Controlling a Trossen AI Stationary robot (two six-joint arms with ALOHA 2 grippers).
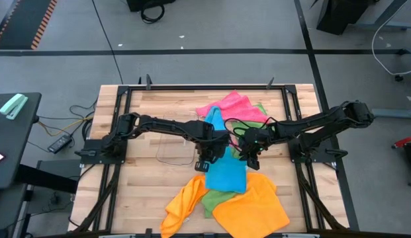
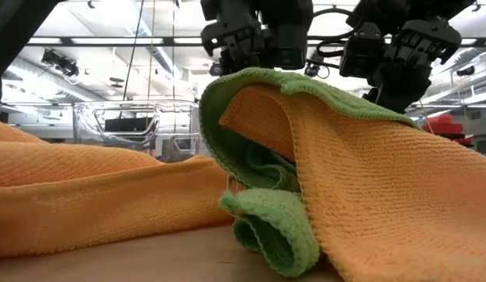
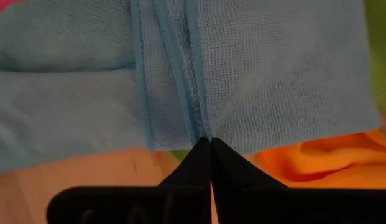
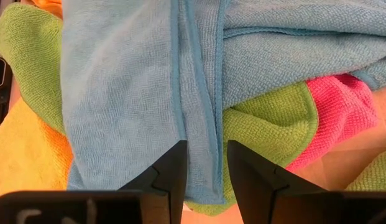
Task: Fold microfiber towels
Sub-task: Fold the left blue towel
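Note:
A sky-blue towel (image 1: 225,173) lies stretched from the table's middle toward its near edge, over the other towels. My left gripper (image 1: 204,164) is shut on its left edge, and its fingertips (image 3: 210,144) meet at the hem. My right gripper (image 1: 250,157) stands at the towel's right edge with a hemmed strip between its fingers (image 4: 206,168). A pink towel (image 1: 233,106) and a green one (image 1: 253,121) lie behind. Two orange towels (image 1: 255,208) (image 1: 182,206) and another green one (image 1: 212,200) lie near the front. The low view shows only orange (image 2: 399,196) and green (image 2: 274,227) cloth. My left gripper pinches the blue towel's hemmed edge (image 3: 202,127) between its two fingertips, where several hemmed folds run together. The fingers come steeply from above. The towel lies slack on the table and on the orange towel. My right gripper has a folded, hemmed strip of the blue towel's edge (image 4: 202,140) between its two fingers, which stand a little apart around it. The fingers slant down from the table's right side. The towel rests slack on the green and pink towels below it.
A small clear plastic tray (image 1: 171,151) lies on the wood left of the blue towel. The black frame rails (image 1: 126,125) run along the table's sides. Bare wood (image 1: 145,192) shows at the near left.

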